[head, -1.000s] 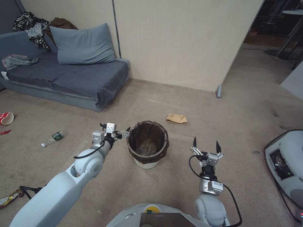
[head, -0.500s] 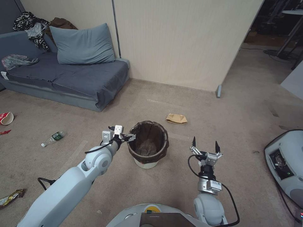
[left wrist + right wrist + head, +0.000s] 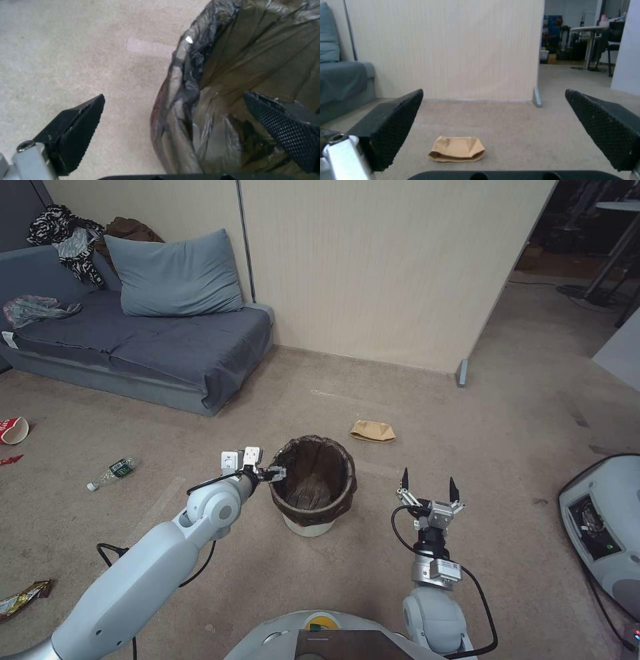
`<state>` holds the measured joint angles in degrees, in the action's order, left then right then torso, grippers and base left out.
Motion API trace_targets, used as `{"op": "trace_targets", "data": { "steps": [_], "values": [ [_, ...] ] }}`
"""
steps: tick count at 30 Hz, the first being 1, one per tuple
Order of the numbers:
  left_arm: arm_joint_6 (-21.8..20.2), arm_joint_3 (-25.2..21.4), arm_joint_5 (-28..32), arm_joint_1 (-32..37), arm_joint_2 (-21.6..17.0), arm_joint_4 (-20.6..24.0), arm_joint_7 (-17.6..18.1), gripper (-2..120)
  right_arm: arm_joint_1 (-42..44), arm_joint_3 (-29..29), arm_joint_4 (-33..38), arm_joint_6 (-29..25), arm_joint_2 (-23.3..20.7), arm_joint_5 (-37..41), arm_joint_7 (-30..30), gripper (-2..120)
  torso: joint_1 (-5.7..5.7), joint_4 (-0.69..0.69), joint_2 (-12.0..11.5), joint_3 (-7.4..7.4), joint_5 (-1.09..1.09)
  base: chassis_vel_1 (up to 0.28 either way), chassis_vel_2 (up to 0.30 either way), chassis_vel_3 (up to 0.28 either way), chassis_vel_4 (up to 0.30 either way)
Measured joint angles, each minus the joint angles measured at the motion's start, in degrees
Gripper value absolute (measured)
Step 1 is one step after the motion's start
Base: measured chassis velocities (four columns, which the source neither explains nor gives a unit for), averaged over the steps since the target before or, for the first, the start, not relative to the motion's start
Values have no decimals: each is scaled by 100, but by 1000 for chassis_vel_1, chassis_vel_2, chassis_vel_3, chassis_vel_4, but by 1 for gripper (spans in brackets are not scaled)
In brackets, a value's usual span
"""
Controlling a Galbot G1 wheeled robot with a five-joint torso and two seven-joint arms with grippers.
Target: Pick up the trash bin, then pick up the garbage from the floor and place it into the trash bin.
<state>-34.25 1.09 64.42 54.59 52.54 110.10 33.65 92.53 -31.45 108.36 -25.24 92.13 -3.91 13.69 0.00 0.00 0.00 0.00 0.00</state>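
The trash bin [image 3: 312, 488], a white bucket with a dark brown liner, stands on the carpet just ahead of me. My left gripper [image 3: 277, 472] is open at its left rim. In the left wrist view the left gripper [image 3: 173, 95] straddles the trash bin [image 3: 233, 57], one finger outside over carpet and one inside the liner. My right gripper [image 3: 427, 485] is held open to the bin's right, holding nothing. Garbage lies around: a tan paper bag [image 3: 373, 431] [image 3: 456, 149] beyond the bin, a small bottle [image 3: 112, 472], a red-and-white cup [image 3: 13, 430] and a gold foil wrapper [image 3: 23, 597] to the left.
A grey sofa [image 3: 147, 353] with a pillow [image 3: 175, 273] and a grey plastic bag [image 3: 37, 308] stands at the back left. A beige partition wall [image 3: 387, 267] runs behind the bin. A white machine [image 3: 603, 527] sits at the right edge.
My left arm has reached rightward, bringing its gripper from beside the bin onto the rim. The right gripper has drifted slightly left and away from me.
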Motion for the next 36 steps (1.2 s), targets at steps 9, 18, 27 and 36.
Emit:
{"op": "trace_targets", "data": {
  "steps": [9, 18, 27, 36],
  "values": [
    [-105, 137, 286, -169, 194, -200, 184, 100, -36, 6, -38, -4, 4, -13, 8, 100, 0, 0, 0, 0, 0, 0, 0, 0, 0],
    [-117, 150, 353, -199, 263, -283, 232, 100, -55, 19, -50, -4, 3, -6, 14, 100, 0, 0, 0, 0, 0, 0, 0, 0, 0],
    [-130, 175, 450, -237, 337, -399, 315, 100, -86, 30, -83, -7, 2, 4, 22, 100, 0, 0, 0, 0, 0, 0, 0, 0, 0],
    [-128, 216, 637, -345, 401, -605, 478, 86, -108, 44, -121, -38, 1, 4, 32, 100, 0, 0, 0, 0, 0, 0, 0, 0, 0]
  ]
}}
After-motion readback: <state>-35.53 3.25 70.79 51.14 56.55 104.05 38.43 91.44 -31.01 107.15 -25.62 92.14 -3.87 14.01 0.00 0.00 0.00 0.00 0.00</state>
